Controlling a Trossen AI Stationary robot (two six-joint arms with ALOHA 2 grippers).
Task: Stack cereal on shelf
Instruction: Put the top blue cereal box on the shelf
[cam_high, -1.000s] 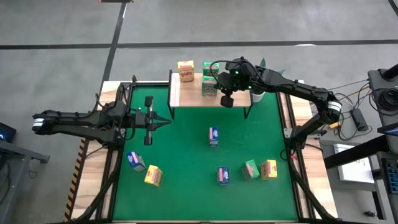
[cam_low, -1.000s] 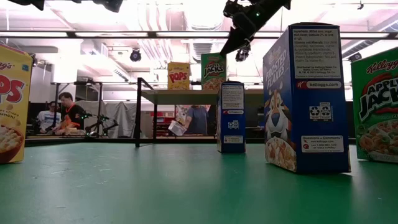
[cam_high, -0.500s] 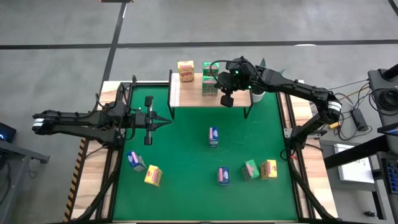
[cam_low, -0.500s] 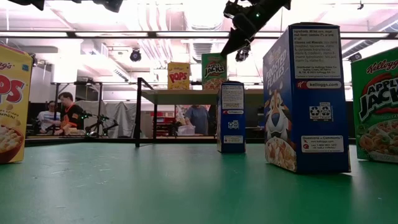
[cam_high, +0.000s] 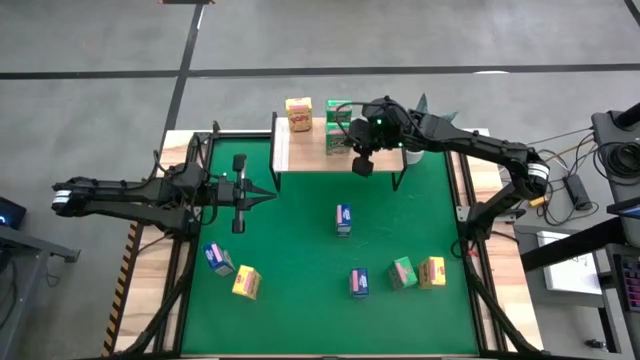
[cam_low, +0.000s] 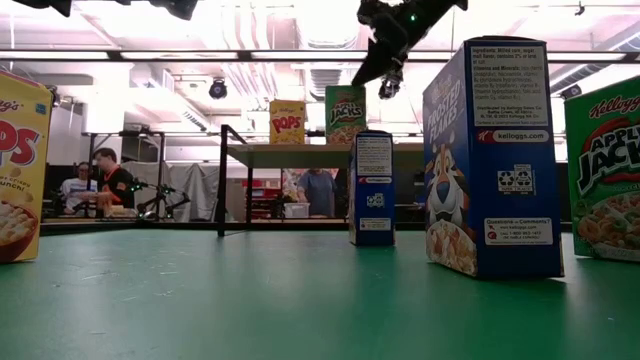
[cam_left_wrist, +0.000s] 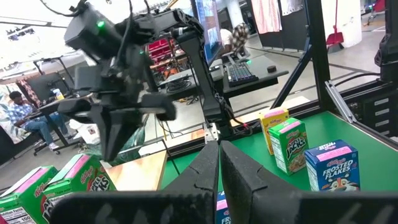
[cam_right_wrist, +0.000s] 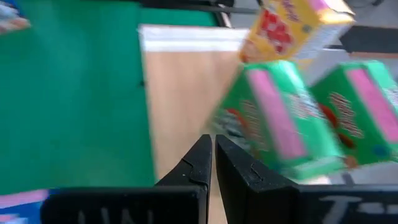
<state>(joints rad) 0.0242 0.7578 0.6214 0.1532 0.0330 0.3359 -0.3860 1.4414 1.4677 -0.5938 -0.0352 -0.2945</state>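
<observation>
High view has the right gripper (cam_high: 352, 152) clenched and holding nothing above the shelf (cam_high: 300, 157), beside two green cereal boxes (cam_high: 337, 138); the left gripper (cam_high: 268, 195) waits clenched.

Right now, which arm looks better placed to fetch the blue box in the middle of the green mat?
Probably the right. The right gripper, fingers shut and empty, hangs over the shelf, close to that blue box. The left gripper is also shut, waiting farther off at the mat's left side.

R gripper (cam_right_wrist: 213, 163) fingers together above shelf (cam_right_wrist: 180, 93) w/ 2 green boxes (cam_right_wrist: 273, 121), 1 yellow box (cam_right_wrist: 292, 28).
</observation>
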